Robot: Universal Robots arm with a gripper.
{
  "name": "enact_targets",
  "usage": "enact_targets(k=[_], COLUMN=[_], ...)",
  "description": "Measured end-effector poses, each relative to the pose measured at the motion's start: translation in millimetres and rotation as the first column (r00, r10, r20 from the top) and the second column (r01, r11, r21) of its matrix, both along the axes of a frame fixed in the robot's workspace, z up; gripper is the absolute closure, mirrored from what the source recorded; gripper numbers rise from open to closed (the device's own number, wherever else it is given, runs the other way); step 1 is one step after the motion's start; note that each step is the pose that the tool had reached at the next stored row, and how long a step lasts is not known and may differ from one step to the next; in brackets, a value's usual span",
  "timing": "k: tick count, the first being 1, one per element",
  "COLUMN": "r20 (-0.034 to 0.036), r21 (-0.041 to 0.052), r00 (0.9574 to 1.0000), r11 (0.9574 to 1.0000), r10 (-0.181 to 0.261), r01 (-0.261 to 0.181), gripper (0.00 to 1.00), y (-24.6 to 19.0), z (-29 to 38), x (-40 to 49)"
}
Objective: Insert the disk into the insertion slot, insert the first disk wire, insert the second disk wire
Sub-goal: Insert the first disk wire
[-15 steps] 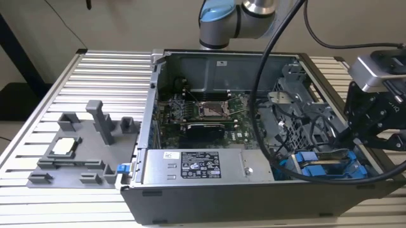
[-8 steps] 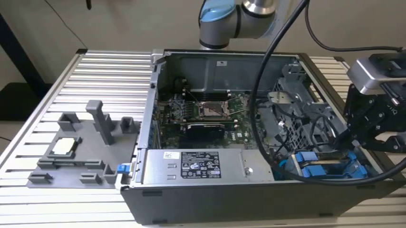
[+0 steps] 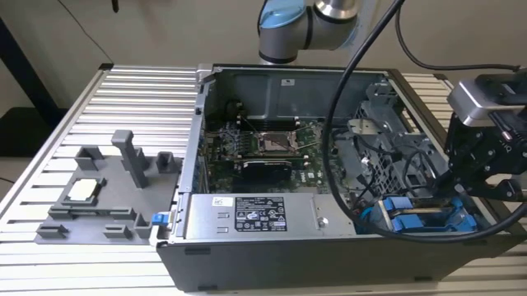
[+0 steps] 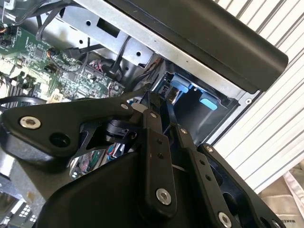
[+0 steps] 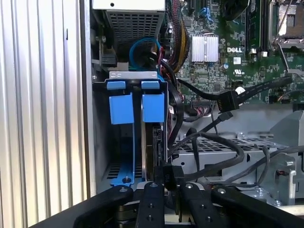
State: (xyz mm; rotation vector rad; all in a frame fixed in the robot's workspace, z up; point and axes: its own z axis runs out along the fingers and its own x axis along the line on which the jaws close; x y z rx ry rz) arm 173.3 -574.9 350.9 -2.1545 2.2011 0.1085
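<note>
End effector (image 5: pixel 171 186), clamped on a black wire plug (image 5: pixel 172 174), faces the disk (image 5: pixel 153 109), seated lengthwise just ahead in the slot (image 5: pixel 100 142) (first wrist view).

Lit brightly, evenly from overhead. Glares near white off the ribbed table (image 4: pixel 280 118) in the second wrist view. Sinks to deep shadow inside the computer case (image 3: pixel 272 92), around the black gripper (image 5: pixel 168 185).

I see the disk (image 5: pixel 152 142) mostly hidden inside the insertion slot (image 5: pixel 99 142); gripper (image 5: pixel 170 186) beside the slot is edge-cropped.
</note>
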Motion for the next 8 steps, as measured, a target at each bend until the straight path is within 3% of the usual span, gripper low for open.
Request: enact_targets(k=[8], r20=[0.0000], r21=[0.0001], r00=[1.0000], r11=[1.0000], r10=[0.000], r01=[0.000], gripper=[0.81], y=[-0.7], z=[-5.4], x=[0.0])
